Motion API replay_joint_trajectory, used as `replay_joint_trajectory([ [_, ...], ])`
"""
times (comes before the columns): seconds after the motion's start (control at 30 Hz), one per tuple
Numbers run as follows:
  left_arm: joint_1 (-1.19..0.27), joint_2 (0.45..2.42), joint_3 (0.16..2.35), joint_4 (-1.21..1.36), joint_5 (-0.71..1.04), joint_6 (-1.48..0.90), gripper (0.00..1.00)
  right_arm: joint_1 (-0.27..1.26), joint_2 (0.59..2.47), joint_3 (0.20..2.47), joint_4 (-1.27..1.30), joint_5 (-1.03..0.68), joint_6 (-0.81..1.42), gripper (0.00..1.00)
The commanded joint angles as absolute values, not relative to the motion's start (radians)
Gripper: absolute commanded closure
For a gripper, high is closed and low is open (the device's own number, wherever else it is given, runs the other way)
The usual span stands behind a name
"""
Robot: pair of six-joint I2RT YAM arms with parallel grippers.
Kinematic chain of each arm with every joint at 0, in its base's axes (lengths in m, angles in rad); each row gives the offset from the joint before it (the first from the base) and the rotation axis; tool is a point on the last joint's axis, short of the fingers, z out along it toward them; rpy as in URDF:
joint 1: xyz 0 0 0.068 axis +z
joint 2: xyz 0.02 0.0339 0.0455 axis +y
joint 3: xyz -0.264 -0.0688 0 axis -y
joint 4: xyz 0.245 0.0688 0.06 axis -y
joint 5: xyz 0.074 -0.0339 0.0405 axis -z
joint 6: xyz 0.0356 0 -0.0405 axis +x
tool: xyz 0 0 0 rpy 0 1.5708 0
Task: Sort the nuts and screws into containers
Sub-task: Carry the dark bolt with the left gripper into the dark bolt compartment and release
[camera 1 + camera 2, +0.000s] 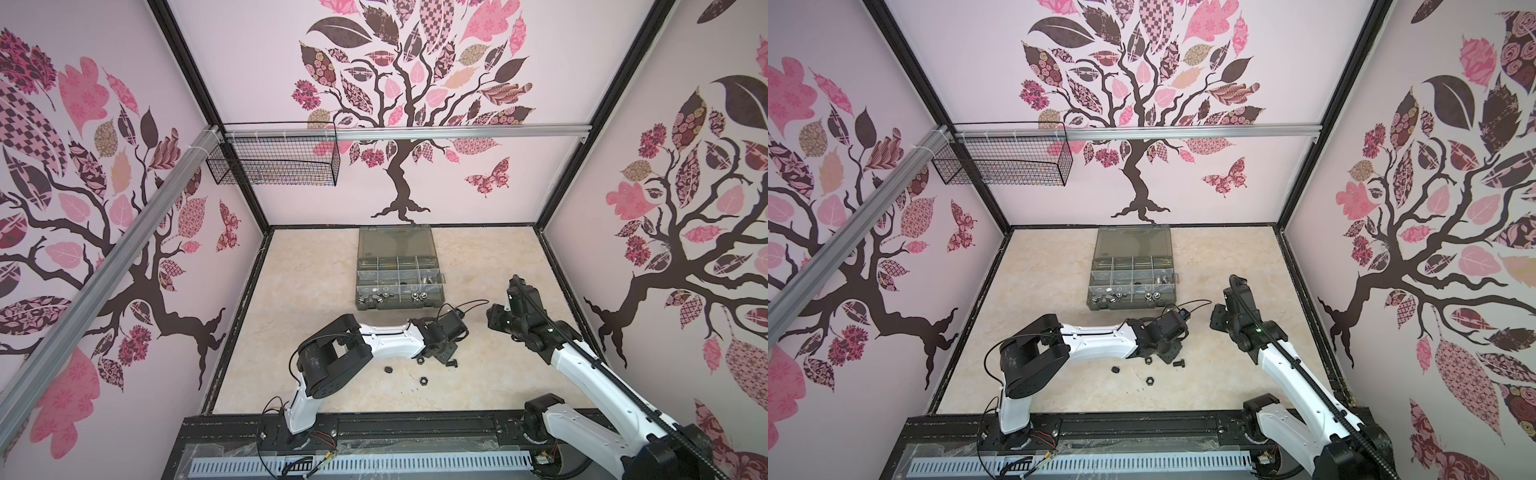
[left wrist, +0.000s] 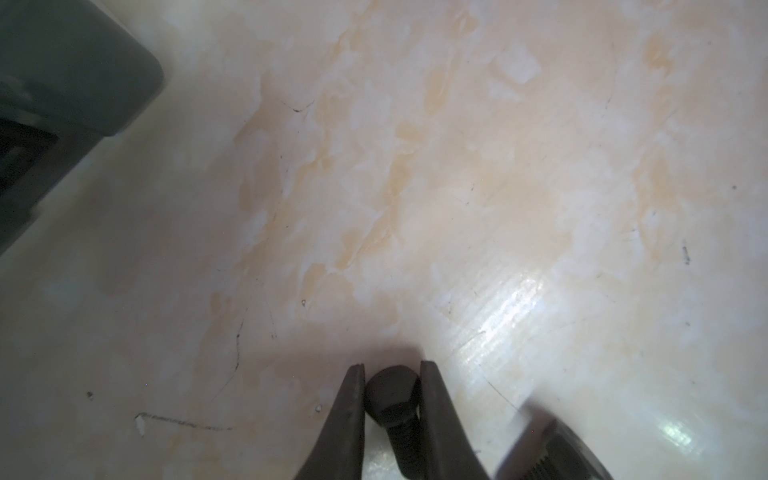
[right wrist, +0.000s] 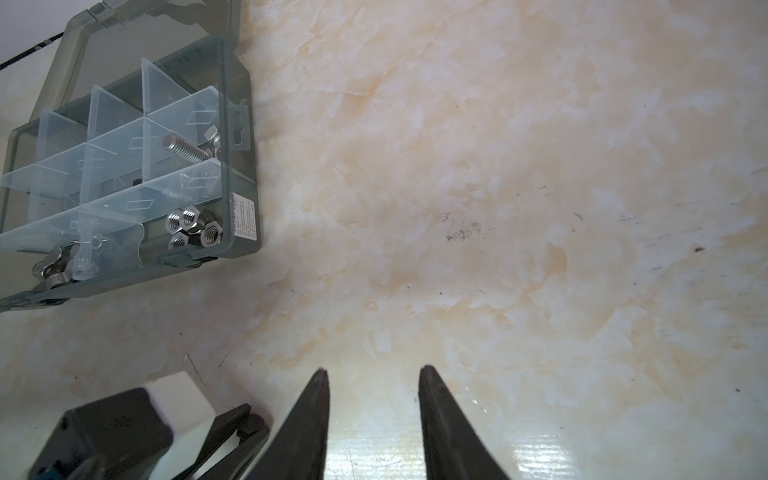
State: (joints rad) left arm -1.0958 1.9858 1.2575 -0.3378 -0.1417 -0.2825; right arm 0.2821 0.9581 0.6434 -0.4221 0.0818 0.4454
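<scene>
Fingers (image 2: pixel 353 419) of L gripper (image 2: pixel 392 365) sit tight against both sides of the hex head of a black screw (image 2: pixel 395 399), so that gripper is clamped on it. Screw is low over the marble-look table (image 1: pixel 311 291), long axis in line w/ the fingers: head at the tip end, threaded shaft running back btwn them toward the wrist. Resting on the table or just lifted off it: can't tell. Spot is on the near side of the organiser case (image 1: pixel 399 304), just off its front R corner and apart from it. Black hex nuts (image 1: pixel 423 380), 3 of them, lie loose and spread apart on the table, out from the middle of the case's front wall. R gripper (image 3: pixel 374 370) is spread w/ nothing btwn its fingers, over bare table, out past the case's R side wall and clear of it. Case is open, lid (image 1: pixel 395 241) laid flat behind it. Inside, per R wrist view: silver screw (image 3: pixel 187 147) in a compartment by the R side wall, tilted, head down at the wall, threaded end up and pointing in toward the case middle; silver hex nuts (image 3: pixel 193 228) bunched in the front R corner compartment; wing nuts (image 3: pixel 52 270) in a front compartment farther along.
</scene>
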Motion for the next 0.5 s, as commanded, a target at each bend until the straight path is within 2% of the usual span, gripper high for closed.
replay_joint_trajectory([
  [0.0, -1.079, 1.929, 1.217, -0.368, -0.143, -0.278, 0.86, 0.274, 0.948, 0.658, -0.423, 0.083, 0.439, 0.61],
  [0.27, -0.947, 1.794, 1.265, -0.364, -0.111, -0.215, 0.86, 0.273, 0.939, 0.668, -0.434, 0.082, 0.436, 0.61],
  [0.47, -0.800, 1.825, 1.401, -0.389, -0.078, -0.139, 0.85, 0.274, 0.958, 0.675, -0.433, 0.078, 0.436, 0.61],
])
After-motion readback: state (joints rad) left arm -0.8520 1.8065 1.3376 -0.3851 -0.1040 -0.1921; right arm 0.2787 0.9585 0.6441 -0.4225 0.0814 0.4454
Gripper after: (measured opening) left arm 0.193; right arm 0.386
